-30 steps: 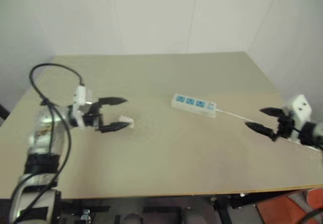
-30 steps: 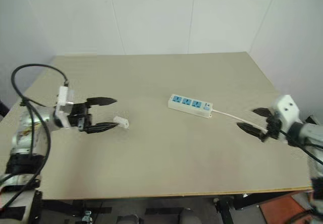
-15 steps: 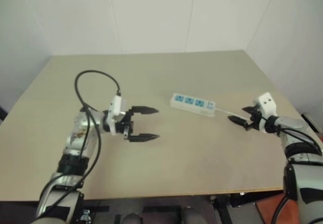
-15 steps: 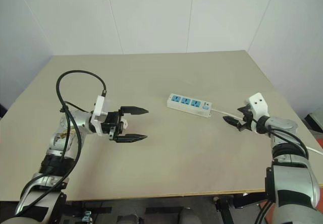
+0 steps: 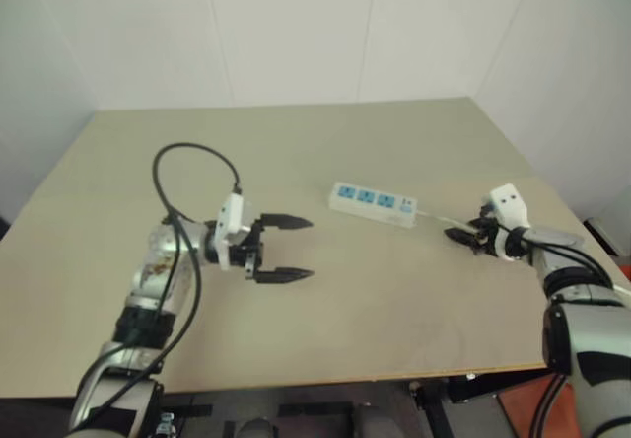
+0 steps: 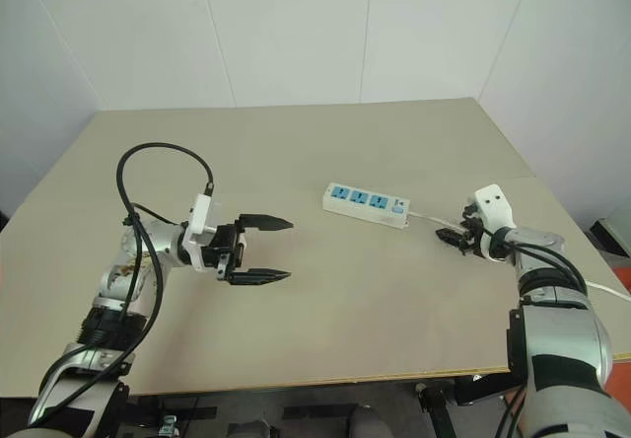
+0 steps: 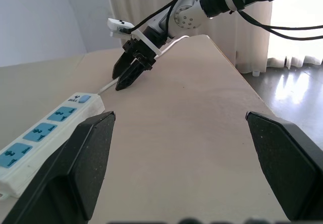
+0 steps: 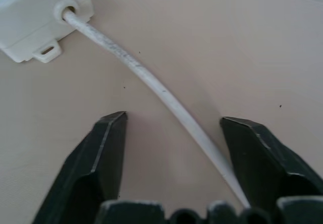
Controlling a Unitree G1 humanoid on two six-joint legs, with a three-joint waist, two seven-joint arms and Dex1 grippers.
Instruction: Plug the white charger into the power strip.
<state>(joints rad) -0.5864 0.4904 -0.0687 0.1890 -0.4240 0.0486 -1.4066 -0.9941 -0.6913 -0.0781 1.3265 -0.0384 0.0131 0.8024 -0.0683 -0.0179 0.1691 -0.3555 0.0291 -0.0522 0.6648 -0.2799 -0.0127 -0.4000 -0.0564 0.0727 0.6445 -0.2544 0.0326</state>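
Right gripper (image 8: 171, 128) jaws apart astride cable (image 8: 151, 80) nr power strip (image 6: 366, 205); left gripper (image 6: 264, 250) spread wide, empty.

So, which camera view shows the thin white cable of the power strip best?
The right wrist view: the cable leaves the power strip and runs between the right gripper fingers. The eye views show a faint line; the left wrist view, a short piece.

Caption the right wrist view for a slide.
Right gripper straddling the thin white cable beside the long white plastic power strip.
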